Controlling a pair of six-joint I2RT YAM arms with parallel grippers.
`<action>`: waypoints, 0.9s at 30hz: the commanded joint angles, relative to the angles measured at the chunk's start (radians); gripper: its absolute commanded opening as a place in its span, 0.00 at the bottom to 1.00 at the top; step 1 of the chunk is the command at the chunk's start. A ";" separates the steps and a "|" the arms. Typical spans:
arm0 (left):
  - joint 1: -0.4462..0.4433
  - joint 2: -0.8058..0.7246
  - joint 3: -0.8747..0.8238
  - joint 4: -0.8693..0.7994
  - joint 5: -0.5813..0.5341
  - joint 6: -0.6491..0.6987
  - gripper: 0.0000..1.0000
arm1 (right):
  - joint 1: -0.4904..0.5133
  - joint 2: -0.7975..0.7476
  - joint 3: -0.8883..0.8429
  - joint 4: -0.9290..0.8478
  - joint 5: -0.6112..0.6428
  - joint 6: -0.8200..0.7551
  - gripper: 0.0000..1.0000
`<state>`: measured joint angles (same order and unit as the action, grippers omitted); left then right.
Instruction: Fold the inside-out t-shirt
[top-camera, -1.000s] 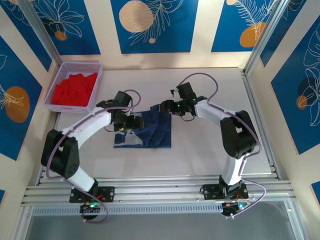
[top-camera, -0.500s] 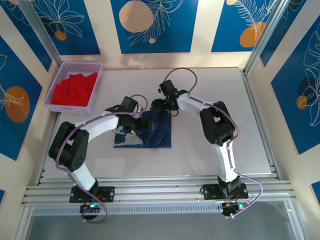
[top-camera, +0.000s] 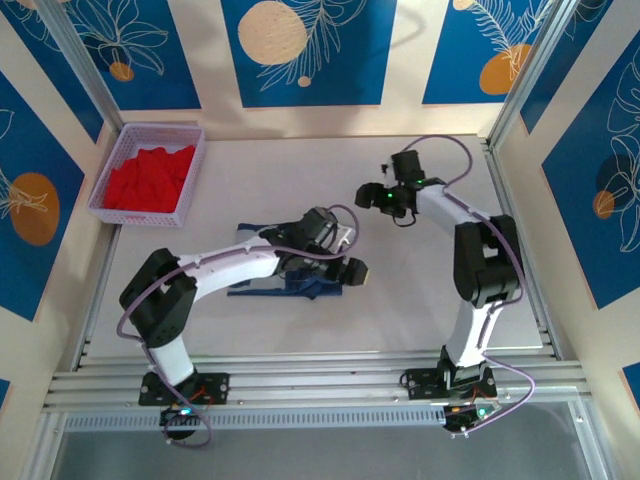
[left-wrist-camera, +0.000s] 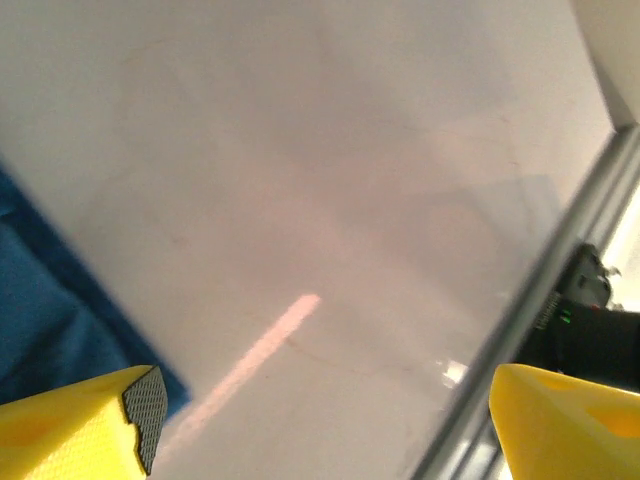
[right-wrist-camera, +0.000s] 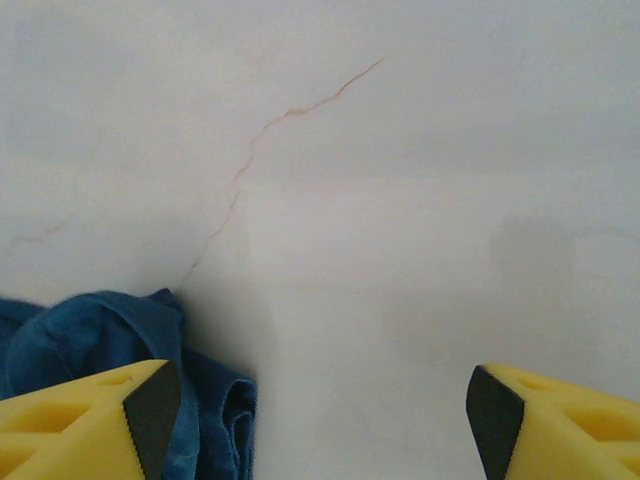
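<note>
The navy t-shirt (top-camera: 285, 288) lies bunched and rumpled near the middle of the worktop (top-camera: 420, 300), partly hidden under the left arm, which reaches across it toward the right. The left pincer (top-camera: 352, 271) sits just past the shirt's right edge, over bare surface. In its wrist view the yellow fingers (left-wrist-camera: 70, 420) stand wide apart with nothing between them, and a strip of blue cloth (left-wrist-camera: 40, 300) shows beside the left-hand finger. From here I cannot tell whether that finger touches the cloth or only hangs above it. The right pincer (top-camera: 368, 196) is farther back and to the right, apart from the shirt and pointing toward it. Its fingers (right-wrist-camera: 80, 410) are also spread wide and hold nothing. A crumpled fold of the shirt (right-wrist-camera: 100, 340) lies close by its left-hand finger, and a thin reddish line (right-wrist-camera: 250, 150) runs across the pale surface ahead. At the far left corner a lilac basket (top-camera: 120, 145) holds a bright red garment (top-camera: 150, 175), well apart from the shirt.
</note>
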<state>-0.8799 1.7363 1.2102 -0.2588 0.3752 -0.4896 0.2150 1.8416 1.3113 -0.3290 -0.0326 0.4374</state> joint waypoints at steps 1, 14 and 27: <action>0.000 -0.041 0.025 -0.077 0.005 0.092 0.86 | 0.035 -0.053 -0.056 0.026 -0.076 0.029 0.78; 0.255 -0.374 -0.245 -0.125 -0.123 0.008 0.87 | 0.244 -0.011 -0.029 0.056 0.007 0.025 0.72; 0.290 -0.406 -0.341 -0.106 -0.103 -0.026 0.86 | 0.315 0.166 0.163 -0.080 0.289 -0.061 0.26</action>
<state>-0.5846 1.3502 0.8894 -0.3779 0.2379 -0.5159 0.5552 2.0220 1.4345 -0.3447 0.1463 0.4091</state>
